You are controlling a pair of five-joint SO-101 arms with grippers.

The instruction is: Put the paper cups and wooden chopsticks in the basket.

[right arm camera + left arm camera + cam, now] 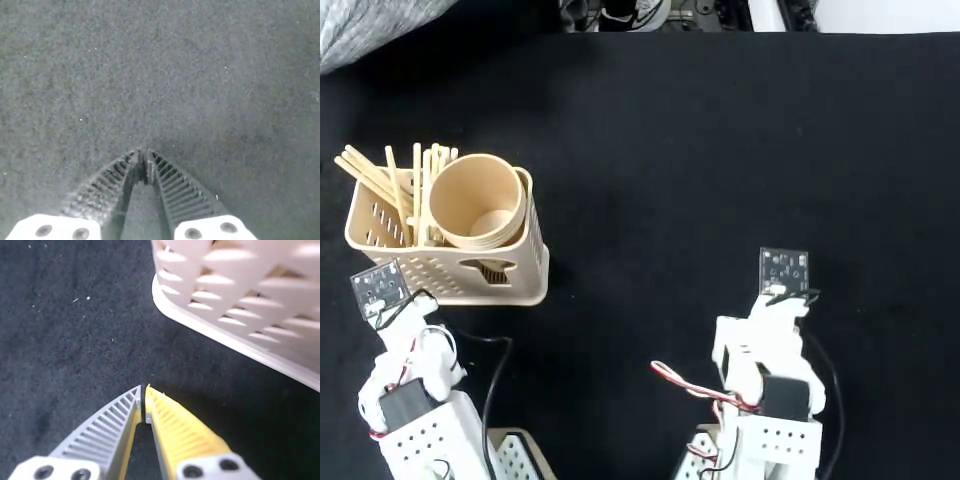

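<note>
I see left pincer [145,401] and right pincer [143,165] closed, empty; paper cups [478,198] in basket [430,272] look crushable, wooden chopsticks [417,172] stiff, slippery, so I'd grip gently mid-body.

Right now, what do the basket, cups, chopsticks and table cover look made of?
Basket: probably moulded plastic, cream, smooth; slotted walls.
Paper cups: tan matte paper, apparently; stacked rims.
Chopsticks: pale bare wood, likely.
Table cover: black felt-like cloth, lint specks.
</note>
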